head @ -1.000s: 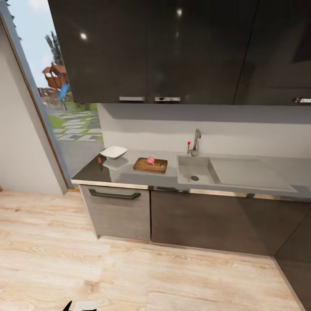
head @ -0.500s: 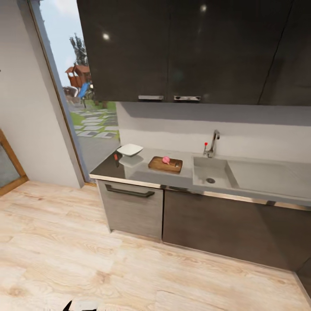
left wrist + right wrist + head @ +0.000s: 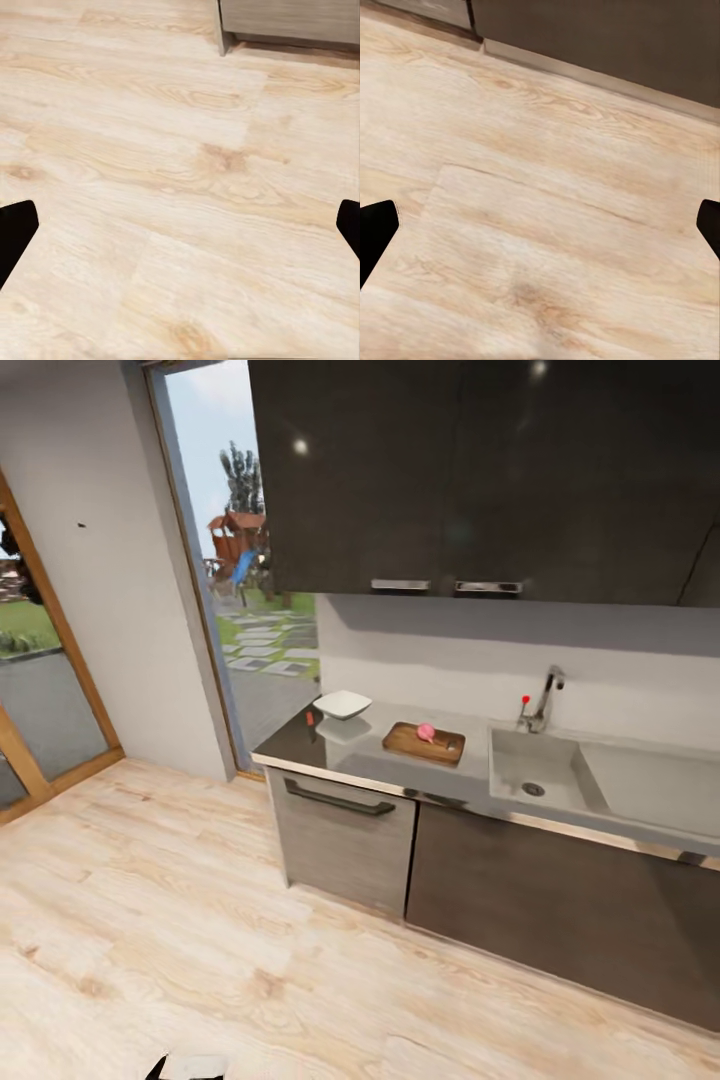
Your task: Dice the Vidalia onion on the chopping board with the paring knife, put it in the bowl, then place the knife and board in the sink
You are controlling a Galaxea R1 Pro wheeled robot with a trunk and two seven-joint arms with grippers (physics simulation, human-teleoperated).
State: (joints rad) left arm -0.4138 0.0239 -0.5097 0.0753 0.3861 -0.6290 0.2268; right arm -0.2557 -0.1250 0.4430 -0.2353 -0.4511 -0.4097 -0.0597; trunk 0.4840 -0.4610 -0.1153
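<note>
The small pinkish Vidalia onion (image 3: 426, 733) sits on the dark brown wooden chopping board (image 3: 424, 744), on the glossy dark grey countertop (image 3: 300, 745) between the white squarish bowl (image 3: 342, 705) and the grey metal sink (image 3: 533, 775). Both the left gripper (image 3: 180, 225) and the right gripper (image 3: 540, 225) hang spread wide above the pale wood floor (image 3: 150, 920).

1. The kitchen run is seen by the head view from well back and above, obliquely, with the countertop (image 3: 330, 755) and sink (image 3: 530, 770) in mid-distance.
2. The pale wood floor (image 3: 172, 187) is viewed closely from above by the left wrist camera, a cabinet base (image 3: 292, 19) at the frame edge.
3. The same floor and a dark cabinet plinth (image 3: 607, 37) are seen closely by the right wrist camera.
4. Floor and lower cabinets are shared by all three.
</note>
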